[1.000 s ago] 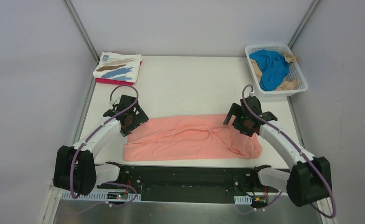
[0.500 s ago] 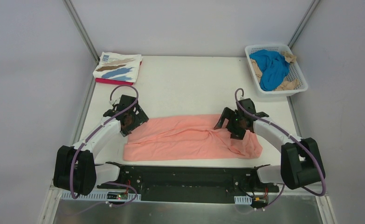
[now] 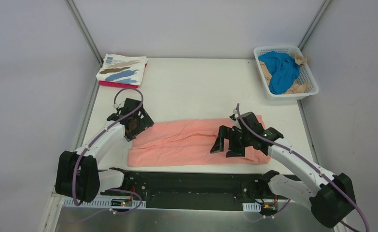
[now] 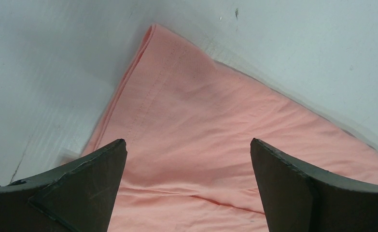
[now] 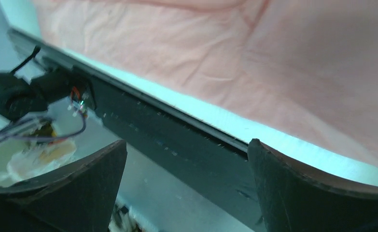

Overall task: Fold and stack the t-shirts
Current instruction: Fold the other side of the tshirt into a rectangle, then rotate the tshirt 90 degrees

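Currently L gripper (image 4: 188,143) & R gripper (image 5: 187,144) — jaws spread — over salmon-pink tee (image 3: 187,145).

A robotics laboratory test cell is indicated. A plain white tabletop (image 3: 191,87) is enclosed by bare pale grey panel walls (image 3: 27,72), which are framed with aluminium posts (image 3: 83,29). In front of the left tool (image 3: 137,123) and the right tool (image 3: 227,146), white-and-black jointed arms (image 3: 102,140) are bolted to a black metal mounting rail (image 3: 187,186). Thin purple cables (image 3: 73,179) are looped along these arms. Nearer than the rail, well in front of both tools, small exposed circuit boards (image 3: 124,204) with lit indicator lights are seen beside a brushed steel shelf (image 3: 187,220).
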Controlling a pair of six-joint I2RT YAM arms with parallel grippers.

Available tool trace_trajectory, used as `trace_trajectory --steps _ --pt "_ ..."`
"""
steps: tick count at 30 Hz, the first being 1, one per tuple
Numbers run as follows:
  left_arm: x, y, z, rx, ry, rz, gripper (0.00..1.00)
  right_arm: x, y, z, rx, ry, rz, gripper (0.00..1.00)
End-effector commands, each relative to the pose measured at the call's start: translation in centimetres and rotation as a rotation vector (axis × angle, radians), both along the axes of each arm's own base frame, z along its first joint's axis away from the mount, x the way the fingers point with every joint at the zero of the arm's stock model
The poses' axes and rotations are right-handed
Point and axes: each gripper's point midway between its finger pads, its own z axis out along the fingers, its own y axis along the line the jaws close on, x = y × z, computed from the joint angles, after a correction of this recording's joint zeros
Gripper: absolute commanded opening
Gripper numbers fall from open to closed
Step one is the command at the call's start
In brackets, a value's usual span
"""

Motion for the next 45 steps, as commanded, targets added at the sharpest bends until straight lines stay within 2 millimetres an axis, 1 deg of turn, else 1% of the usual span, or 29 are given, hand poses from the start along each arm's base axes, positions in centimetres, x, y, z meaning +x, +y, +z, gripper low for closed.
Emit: trace_trajectory --steps 1,3,6,7,10,12,14,15,18,22,24,27,30,32,35,36,37,38,40,42,45 --pt "0.4 0.0 1.1 0.01 -0.03 -0.025 1.0 3.1 -3.6 0.7 -0.181 -0.129 -0.213 1.0" --pt "0.5 -0.9 1.7 -0.031 -0.038 -0.055 1.0 4.5 -5.3 0.5 -0.24 -0.125 -0.38 1.0" --pt "0.8 -2.1 2.9 -0.079 -0.066 -0.094 1.0 5.9 -8.1 -0.5 -0.308 -0.072 -0.607 1.0" --pt "1.0 -2.5 3.4 -0.085 -0.08 -0.11 1.0 6.1 -8.6 -0.9 -0.309 -0.046 -0.655 1.0" --pt "1.4 -4.0 4.7 -0.091 -0.115 -0.168 1.0 6.7 -9.2 -2.3 -0.287 0.012 -0.731 0.99" --pt "1.5 -5.1 4.9 -0.087 -0.115 -0.206 1.0 7.2 -9.8 -3.5 -0.291 0.043 -0.785 1.0" --pt "1.5 -5.8 4.1 -0.085 -0.087 -0.233 1.0 7.4 -10.5 -4.6 -0.305 0.072 -0.827 1.0" --pt "1.4 -5.9 3.4 -0.079 -0.067 -0.236 1.0 7.5 -10.9 -5.1 -0.316 0.089 -0.844 1.0" --pt "1.0 -5.1 1.1 -0.034 -0.003 -0.211 1.0 7.5 -12.4 -6.5 -0.372 0.111 -0.885 1.0" --pt "0.3 -2.7 -1.6 0.069 0.064 -0.139 1.0 6.9 -13.9 -8.0 -0.44 0.158 -0.906 1.0" --pt "-0.4 -1.6 -2.7 0.078 0.105 -0.102 1.0 6.6 -14.4 -8.6 -0.459 0.189 -0.911 0.99" --pt "-1.5 0.3 -3.9 0.081 0.145 -0.04 1.0 6.8 -15.1 -9.3 -0.476 0.22 -0.921 1.0" --pt "-2.2 1.5 -4.4 0.091 0.16 -0.006 1.0 8.0 -14.9 -9.6 -0.461 0.219 -0.912 0.99" --pt "-2.3 1.5 -4.4 0.086 0.159 -0.005 1.0 9.6 -14.5 -9.6 -0.44 0.2 -0.902 1.0" --pt "-2.0 0.7 -4.0 0.047 0.152 -0.018 1.0 13.2 -14.0 -9.2 -0.418 0.163 -0.888 0.99" --pt "-2.0 0.4 -3.9 0.03 0.15 -0.026 1.0 14.4 -13.6 -9.0 -0.404 0.165 -0.875 0.99" --pt "-1.9 0.2 -3.7 0.018 0.145 -0.027 1.0 15.9 -12.9 -8.6 -0.38 0.156 -0.85 0.99" --pt "-1.8 0.0 -3.5 0.008 0.137 -0.025 1.0 17.1 -12.7 -8.9 -0.381 0.158 -0.838 0.99" --pt "-1.5 -0.5 -3.0 -0.015 0.12 -0.025 1.0 20.2 -12.4 -8.5 -0.373 0.123 -0.828 0.99" --pt "-1.1 -1.0 -2.3 -0.037 0.1 -0.029 1.0 23.0 -11.6 -8.1 -0.356 0.109 -0.793 0.99" --pt "-0.5 -2.0 -1.6 -0.053 0.075 -0.043 1.0 27.0 -10.5 -8.2 -0.335 0.111 -0.736 0.99"
